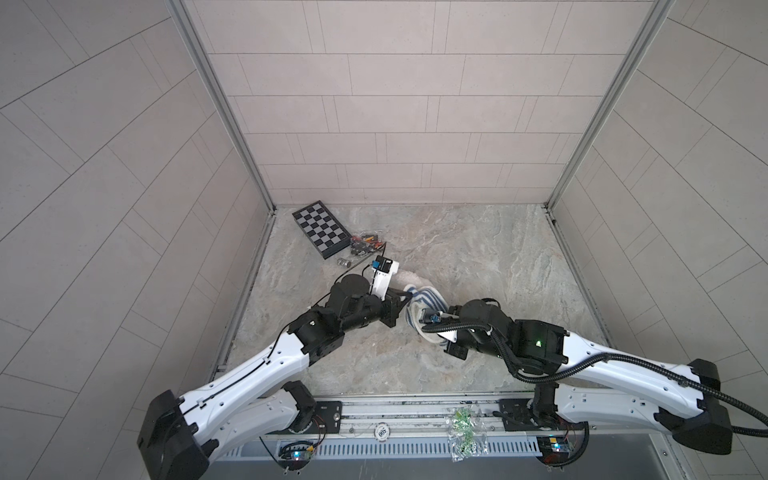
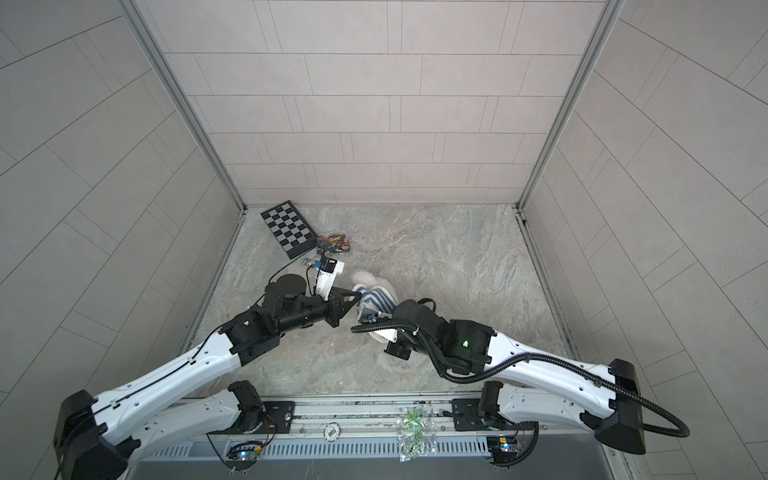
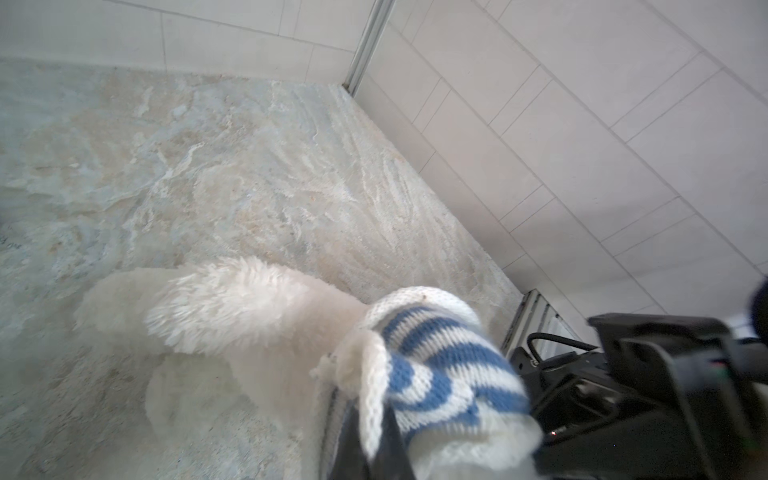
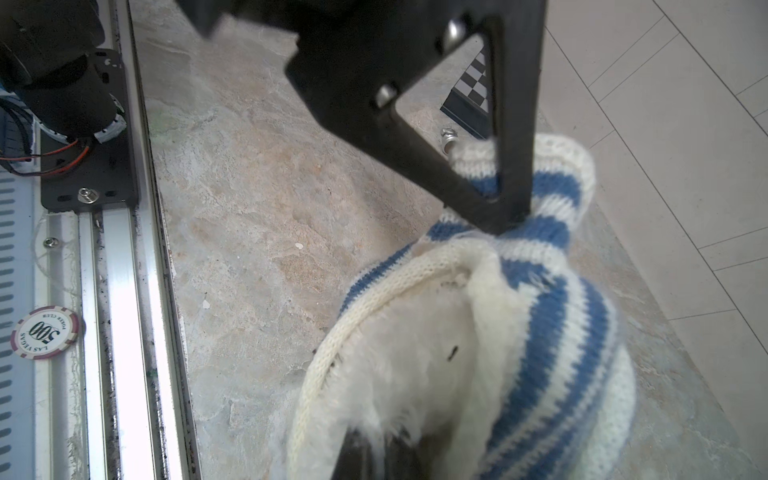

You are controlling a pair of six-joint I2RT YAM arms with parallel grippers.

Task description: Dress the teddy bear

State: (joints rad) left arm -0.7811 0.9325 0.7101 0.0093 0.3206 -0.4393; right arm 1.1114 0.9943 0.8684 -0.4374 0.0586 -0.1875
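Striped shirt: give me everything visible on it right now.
The striped knit shirt, blue and white with a white hem, is bunched and partly pulled over the fluffy white teddy bear on the marble-look table. The left gripper pinches a fold; the right gripper is shut at the hem opening.

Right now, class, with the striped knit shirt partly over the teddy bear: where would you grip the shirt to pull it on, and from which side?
Grip the striped knit shirt by its ribbed white hem, coming from the open end on the right arm's side. There the rim arcs clear of the fur of the teddy bear, so a pinch could likely catch knit alone; elsewhere it lies stretched tight.
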